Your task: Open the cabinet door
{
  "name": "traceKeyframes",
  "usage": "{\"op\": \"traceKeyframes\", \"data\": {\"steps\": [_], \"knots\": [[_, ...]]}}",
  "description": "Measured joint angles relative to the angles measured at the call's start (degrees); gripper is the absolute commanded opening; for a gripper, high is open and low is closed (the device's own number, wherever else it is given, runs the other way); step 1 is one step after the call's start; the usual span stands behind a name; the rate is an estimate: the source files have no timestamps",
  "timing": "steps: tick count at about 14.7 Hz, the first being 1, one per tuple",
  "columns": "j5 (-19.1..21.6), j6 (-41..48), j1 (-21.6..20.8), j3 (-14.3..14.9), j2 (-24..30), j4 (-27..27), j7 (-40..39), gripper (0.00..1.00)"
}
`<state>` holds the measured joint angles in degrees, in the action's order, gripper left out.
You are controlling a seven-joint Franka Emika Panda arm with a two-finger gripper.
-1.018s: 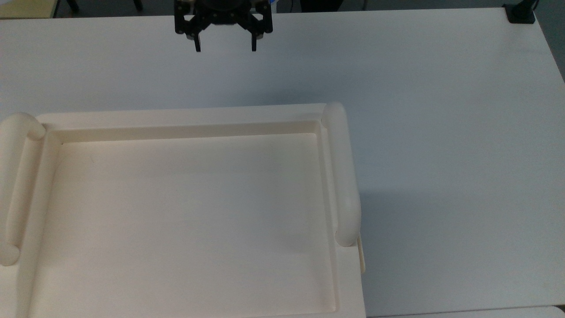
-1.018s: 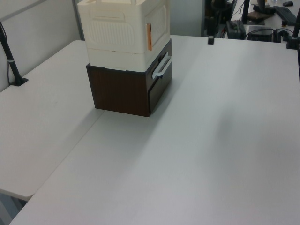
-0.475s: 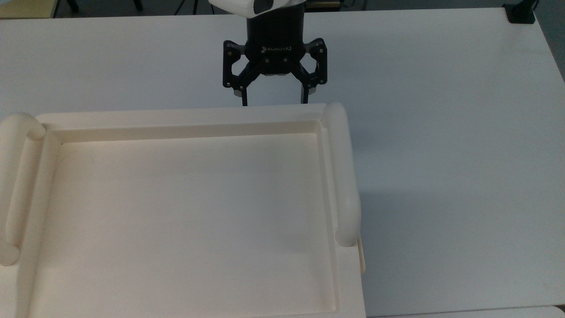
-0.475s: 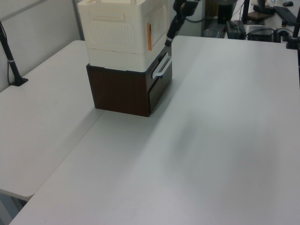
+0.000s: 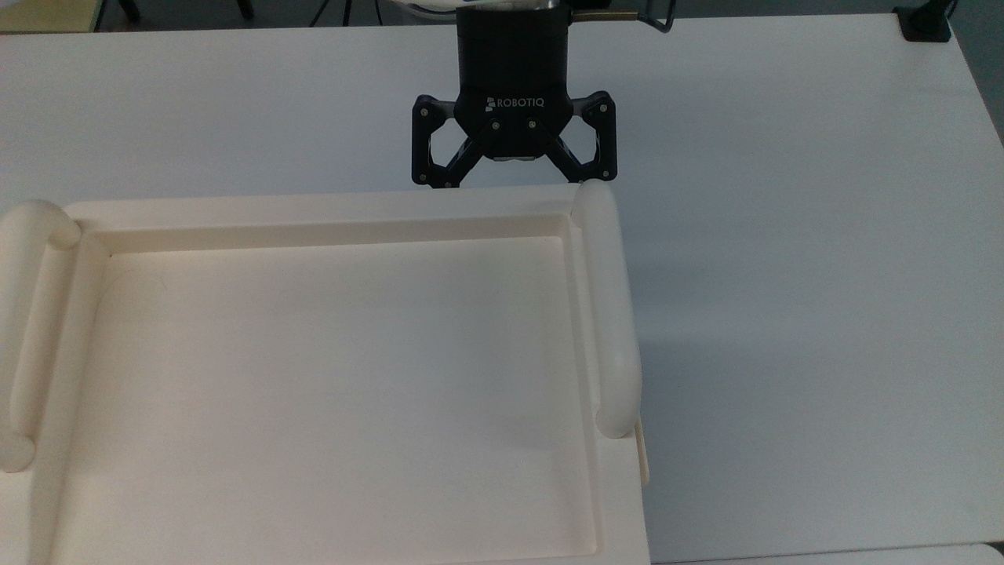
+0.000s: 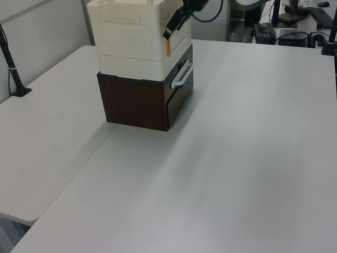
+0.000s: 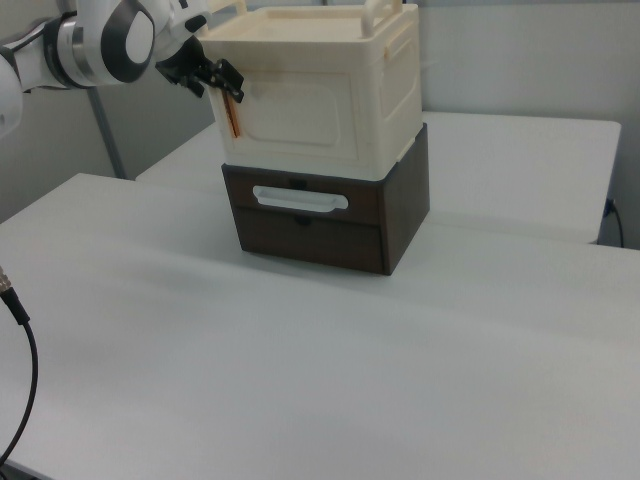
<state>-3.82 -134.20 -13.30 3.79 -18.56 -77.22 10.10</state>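
The cream cabinet (image 7: 390,90) stands on a dark brown drawer unit (image 7: 400,215). Its door (image 7: 310,120) is the flat front panel in the right view, lying closed, with an orange strip (image 7: 232,118) at its left edge. My black gripper (image 7: 222,82) sits at the door's upper left corner, just above that strip. In the left view the gripper (image 6: 169,31) hangs before the door (image 6: 183,31), above the orange strip (image 6: 168,43). In the top view the gripper (image 5: 514,179) is open, its tips hidden behind the rim of the recessed top (image 5: 314,208).
Thick rounded bar handles (image 5: 612,314) run along both sides of the cabinet top. A white drawer handle (image 7: 300,198) sticks out below the door. The white table (image 5: 784,275) spreads wide around the stack. A black clamp (image 5: 924,23) sits at a far corner.
My gripper has come in from the top view's upper edge, down and rightward to the cabinet's rim. In the left view it moved left and slightly up, from right of the cabinet to the orange strip.
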Motion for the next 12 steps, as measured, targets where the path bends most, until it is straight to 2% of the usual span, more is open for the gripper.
{"op": "traceKeyframes", "data": {"steps": [3,4,5,7,9,12], "knots": [[-2.4,-1.4,-0.1,0.0,-0.6,0.1,0.0,0.59],[-3.6,-1.4,-0.3,-0.1,-0.6,0.1,0.0,0.55],[-4.1,-1.4,-0.4,-0.1,-0.6,0.1,-0.1,0.45],[-4.4,-1.4,-0.6,-0.1,-0.6,0.1,-1.2,0.38],[-4.8,-1.4,-0.4,0.1,-0.6,0.1,-2.4,0.18],[-4.9,-0.9,-0.2,0.2,-0.4,0.1,-3.0,0.13]]}}
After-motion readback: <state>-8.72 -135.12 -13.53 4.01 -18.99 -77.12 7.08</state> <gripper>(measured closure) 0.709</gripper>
